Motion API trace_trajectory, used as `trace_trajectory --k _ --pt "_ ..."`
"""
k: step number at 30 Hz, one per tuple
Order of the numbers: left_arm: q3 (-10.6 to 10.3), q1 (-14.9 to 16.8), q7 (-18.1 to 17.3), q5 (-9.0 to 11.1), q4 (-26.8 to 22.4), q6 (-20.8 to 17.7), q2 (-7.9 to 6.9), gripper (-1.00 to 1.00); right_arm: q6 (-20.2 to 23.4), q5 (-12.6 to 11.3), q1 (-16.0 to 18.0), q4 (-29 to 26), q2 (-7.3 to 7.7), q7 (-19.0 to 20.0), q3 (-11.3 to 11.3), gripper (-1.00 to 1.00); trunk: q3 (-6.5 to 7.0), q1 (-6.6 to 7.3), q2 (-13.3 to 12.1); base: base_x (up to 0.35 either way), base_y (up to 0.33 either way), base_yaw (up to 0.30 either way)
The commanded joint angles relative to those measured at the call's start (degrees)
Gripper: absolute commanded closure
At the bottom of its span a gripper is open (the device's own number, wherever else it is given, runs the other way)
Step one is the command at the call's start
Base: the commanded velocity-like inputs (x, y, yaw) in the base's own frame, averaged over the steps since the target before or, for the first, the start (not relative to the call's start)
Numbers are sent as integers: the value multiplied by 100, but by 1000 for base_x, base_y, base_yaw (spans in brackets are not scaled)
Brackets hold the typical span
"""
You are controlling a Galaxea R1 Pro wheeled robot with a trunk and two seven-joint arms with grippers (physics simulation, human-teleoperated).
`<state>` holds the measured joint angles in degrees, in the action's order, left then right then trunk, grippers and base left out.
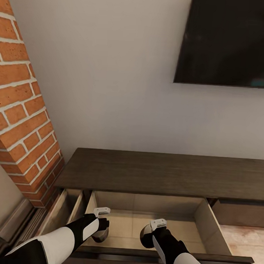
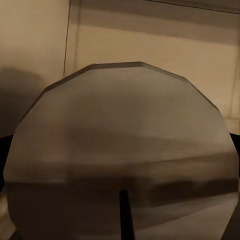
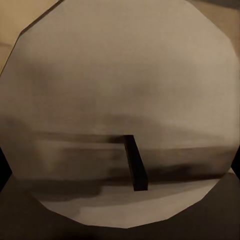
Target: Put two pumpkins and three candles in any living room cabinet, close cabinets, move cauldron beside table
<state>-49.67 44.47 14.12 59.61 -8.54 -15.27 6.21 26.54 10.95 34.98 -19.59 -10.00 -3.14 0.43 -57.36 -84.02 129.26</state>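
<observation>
Left gripper (image 1: 101,236), right gripper (image 1: 146,236) each pinching one candle (image 2: 120,150) (image 3: 120,110) inside open cabinet (image 1: 164,173) drawer.

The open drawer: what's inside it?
Inside the drawer both arms reach down over its pale floor, each holding a grey candle: left, right. The front wall and the arms cover the nearest part of the floor.

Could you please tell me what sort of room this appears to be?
Probably a living room: a dark flat screen on the wall, a long low cabinet beneath it, and a brick column beside.
</observation>
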Motion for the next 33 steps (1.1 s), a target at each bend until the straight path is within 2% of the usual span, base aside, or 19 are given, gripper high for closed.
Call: trace_trajectory --k 1,7,33 --pt "2 0 4 -2 0 3 -3 100 0 3 0 -1 0 -2 1 100 -8 0 0 74 0 0" --pt "-2 0 3 -10 1 25 -6 100 0 -1 0 -1 0 -2 1 100 -61 0 0 178 0 0" --pt "-7 0 69 -19 46 -53 34 100 49 -5 0 -1 0 -25 1 100 -295 0 0 2 0 0"
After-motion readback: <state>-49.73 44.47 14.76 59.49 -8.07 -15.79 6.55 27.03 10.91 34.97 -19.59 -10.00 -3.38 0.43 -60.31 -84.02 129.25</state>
